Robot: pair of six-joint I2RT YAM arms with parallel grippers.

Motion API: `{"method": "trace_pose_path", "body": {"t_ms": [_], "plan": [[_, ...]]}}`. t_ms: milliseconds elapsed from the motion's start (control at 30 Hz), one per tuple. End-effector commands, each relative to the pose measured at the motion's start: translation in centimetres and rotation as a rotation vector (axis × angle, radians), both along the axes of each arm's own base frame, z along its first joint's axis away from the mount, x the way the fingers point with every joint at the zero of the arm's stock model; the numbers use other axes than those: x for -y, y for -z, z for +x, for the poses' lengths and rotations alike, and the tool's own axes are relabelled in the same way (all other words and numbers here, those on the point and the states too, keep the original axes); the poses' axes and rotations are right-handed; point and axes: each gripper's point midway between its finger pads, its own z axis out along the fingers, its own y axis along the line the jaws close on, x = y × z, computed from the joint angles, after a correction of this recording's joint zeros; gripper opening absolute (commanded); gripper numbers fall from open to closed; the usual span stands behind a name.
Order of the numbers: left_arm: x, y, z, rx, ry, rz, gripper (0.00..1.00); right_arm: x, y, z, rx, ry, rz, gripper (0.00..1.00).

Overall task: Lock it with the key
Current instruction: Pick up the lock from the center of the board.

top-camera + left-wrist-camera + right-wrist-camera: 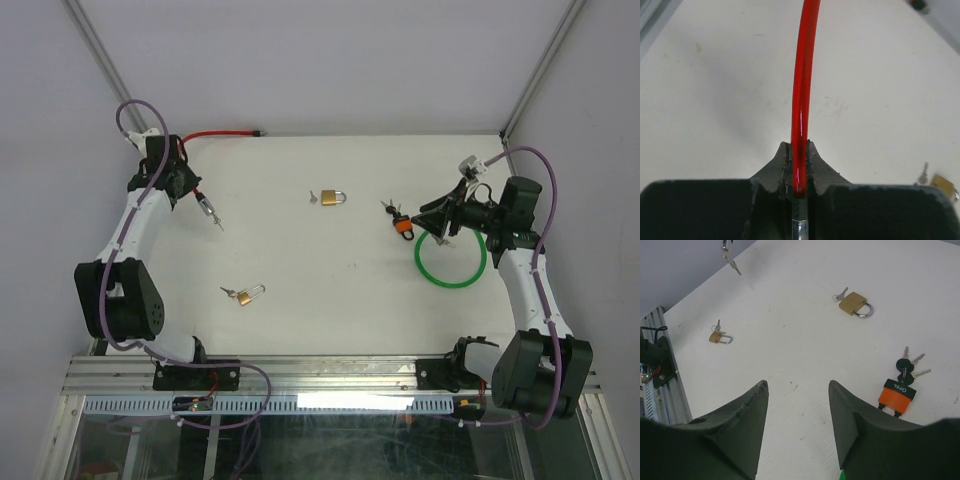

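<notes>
Left claw (799, 146) is clamping shut on the red cable (805, 75). In the left wrist view the cable is running straight up the frame from between the fingers. In the top view this arm is reaching into the upper left of the white worktop (320, 320), and the cable is arcing along the far edge toward top centre. The cable's metal lock end (209, 211), with small keys on it, is showing just right of the claw. Cannot tell whether it is touching the worktop.

Right claw (797, 385) is partly open and holding nothing. In the top view it is hovering at right centre, over the upper edge of the green ring (451, 262).

The orange padlock (897, 392) is lying flat at the lower right of the right wrist view, just beside the right finger but apart from it. A bunch of black-headed keys (906, 367) is sitting at its far end.

The larger brass padlock (333, 197) is lying at upper centre of the top view, with a key at its left side. The small brass padlock (248, 294) is lying left of centre, lower down, also with a key at its left. All three padlocks are lying well apart from one another.
</notes>
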Motion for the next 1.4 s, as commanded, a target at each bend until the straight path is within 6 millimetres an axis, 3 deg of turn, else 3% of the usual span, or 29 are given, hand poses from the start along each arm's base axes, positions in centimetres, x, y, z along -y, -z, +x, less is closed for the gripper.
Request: {"method": "trace_pose_path", "body": {"t_ms": [0,167,433,567,767,900,1133,1367], "plan": [[4.9,-8.6,1.9,0.268,0.182,-0.023,0.0,-0.5,-1.0,-0.5,0.062,-0.044,0.008,0.54],[10.2,-11.6,0.4,0.357,0.365,-0.053,0.0,-1.3,-0.8,-1.6,0.084,-0.131,0.03,0.54],[16.3,-13.4,-3.7,0.458,0.584,-0.049,0.0,-2.7,-0.1,-3.3,0.161,-0.245,0.027,0.57],[18.2,-13.9,-5.8,0.503,0.643,-0.068,0.0,-3.7,0.2,-4.5,0.22,-0.319,0.024,0.62],[18.9,-12.8,-7.9,0.505,0.654,-0.114,0.0,-5.0,0.8,-5.4,0.312,-0.412,-0.035,0.68],[20.4,-12.8,-9.2,0.528,0.694,-0.157,0.0,-6.2,0.5,-4.0,0.398,-0.453,-0.147,0.72],[21.6,-13.0,-11.5,0.552,0.735,-0.195,0.0,-10.5,-2.8,2.8,0.657,-0.439,-0.28,0.89],[23.4,-12.9,-13.9,0.571,0.808,-0.264,0.0,-17.9,-0.5,6.4,0.682,-0.508,-0.327,0.89]]}}
